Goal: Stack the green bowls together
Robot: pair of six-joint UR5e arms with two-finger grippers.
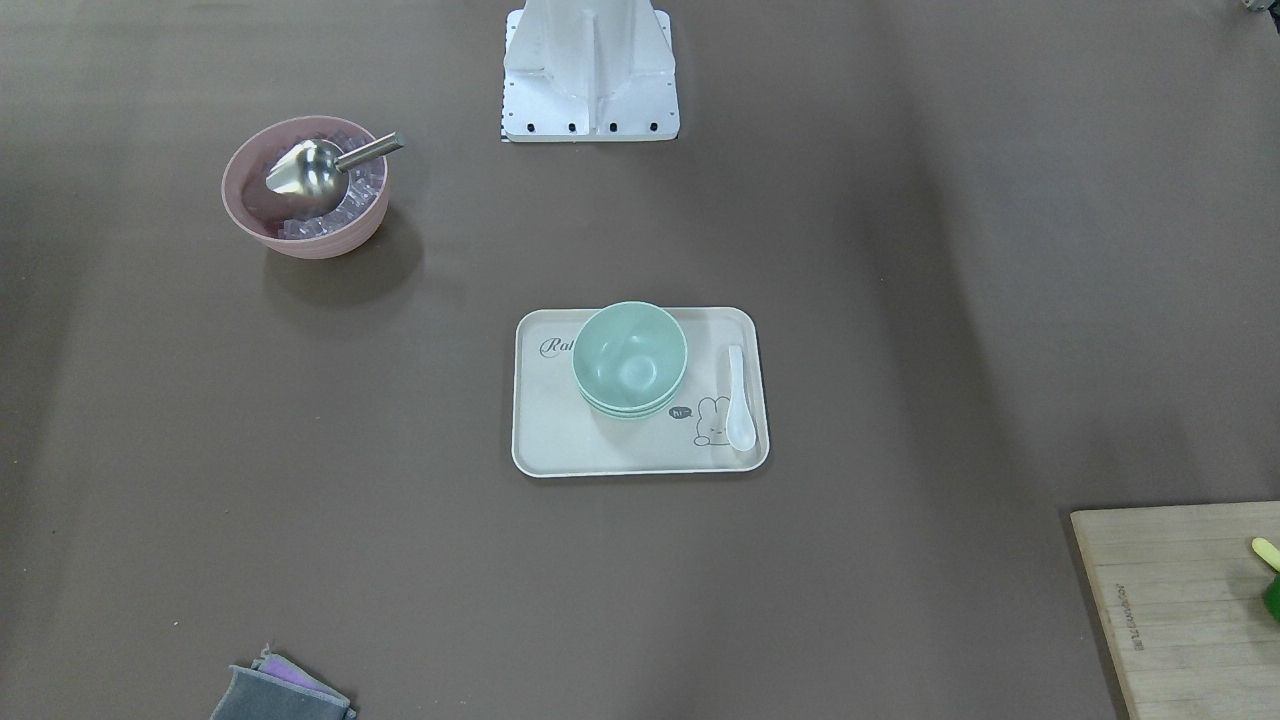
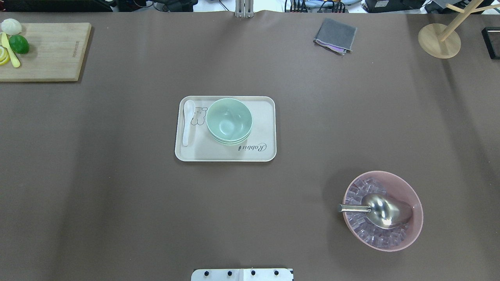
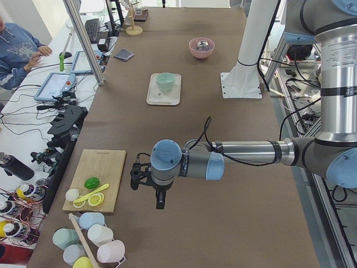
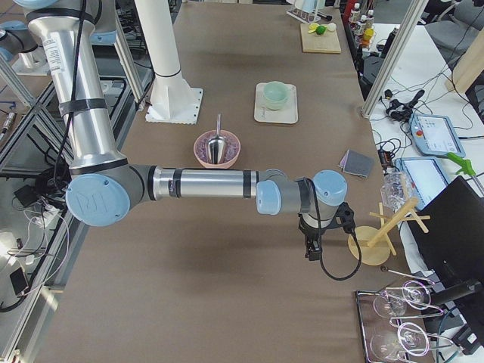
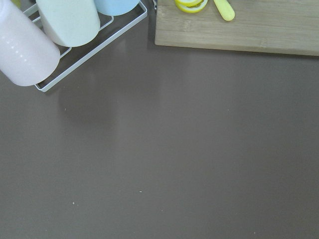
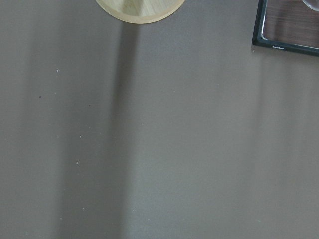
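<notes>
The pale mint-green bowls (image 1: 630,358) sit nested in one stack on a cream tray (image 1: 560,440) in the middle of the table. The stack also shows in the overhead view (image 2: 229,120), the left view (image 3: 165,81) and the right view (image 4: 275,95). My left gripper (image 3: 159,202) hangs over the table's left end next to a cutting board, far from the bowls. My right gripper (image 4: 311,249) hangs over the table's right end near a wooden stand. Both show only in the side views, so I cannot tell whether they are open or shut.
A white spoon (image 2: 188,121) lies on the tray beside the stack. A pink bowl (image 2: 415,218) with ice and a metal scoop stands at the right front. A cutting board (image 2: 50,52) with lime and lemon, a grey cloth (image 2: 335,36), a wooden stand (image 2: 438,41) and a mug rack (image 5: 65,30) ring the table.
</notes>
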